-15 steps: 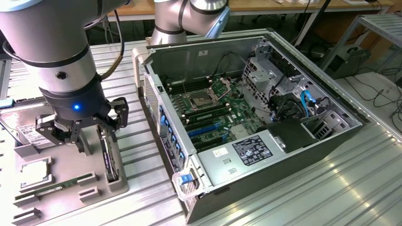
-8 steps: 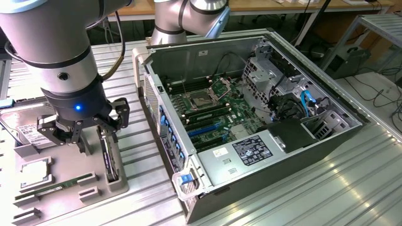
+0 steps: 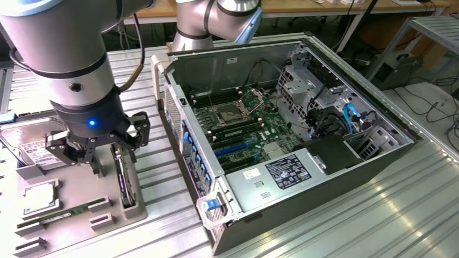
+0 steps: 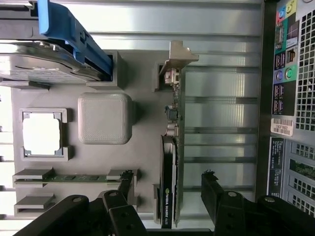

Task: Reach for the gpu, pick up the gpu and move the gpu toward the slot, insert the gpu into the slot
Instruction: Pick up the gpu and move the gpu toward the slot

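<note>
The gpu [image 4: 171, 167] is a thin black card standing on edge in a grey parts tray [image 4: 142, 98], with its silver bracket [image 4: 180, 53] at one end. In the exterior view the gpu [image 3: 124, 181] stands at the tray's right side. My gripper [image 4: 167, 186] hovers just above it, open, with one black finger [image 4: 125, 183] on each side of the card's end and nothing touching. In the exterior view my gripper [image 3: 100, 156] hangs over the tray. The slot [image 3: 231, 149] is a blue strip on the green motherboard inside the open computer case.
The tray also holds a hard drive [image 4: 44, 69] with a blue caddy [image 4: 74, 34], a processor [image 4: 42, 135] and a green memory stick [image 4: 74, 177]. The open case [image 3: 323, 177] lies right of the tray on a ribbed metal table. A second arm [image 3: 215, 21] stands behind.
</note>
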`<act>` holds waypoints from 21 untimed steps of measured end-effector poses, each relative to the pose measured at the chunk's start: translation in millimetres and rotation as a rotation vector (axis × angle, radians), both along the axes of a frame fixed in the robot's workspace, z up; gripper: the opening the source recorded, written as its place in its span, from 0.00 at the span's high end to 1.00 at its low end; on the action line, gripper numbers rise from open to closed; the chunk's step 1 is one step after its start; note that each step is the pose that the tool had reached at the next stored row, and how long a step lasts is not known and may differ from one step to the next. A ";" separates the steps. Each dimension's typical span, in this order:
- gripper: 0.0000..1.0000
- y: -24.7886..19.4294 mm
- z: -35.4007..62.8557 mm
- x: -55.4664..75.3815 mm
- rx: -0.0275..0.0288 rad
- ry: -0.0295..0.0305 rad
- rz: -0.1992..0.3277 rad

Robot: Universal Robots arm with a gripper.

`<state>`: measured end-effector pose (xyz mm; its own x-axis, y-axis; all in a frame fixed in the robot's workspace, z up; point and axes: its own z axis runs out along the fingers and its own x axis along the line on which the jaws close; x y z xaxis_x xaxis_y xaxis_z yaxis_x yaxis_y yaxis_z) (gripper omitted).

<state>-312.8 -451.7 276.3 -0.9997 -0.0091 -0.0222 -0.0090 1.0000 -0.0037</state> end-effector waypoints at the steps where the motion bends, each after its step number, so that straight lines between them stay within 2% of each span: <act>1: 0.34 0.0 -0.1 0.2 0.0000 0.0000 -0.001; 12: 0.34 -0.3 -3.8 2.0 0.0000 0.0000 -0.008; 21: 0.34 -2.3 -7.8 2.2 0.0000 -0.0001 -0.017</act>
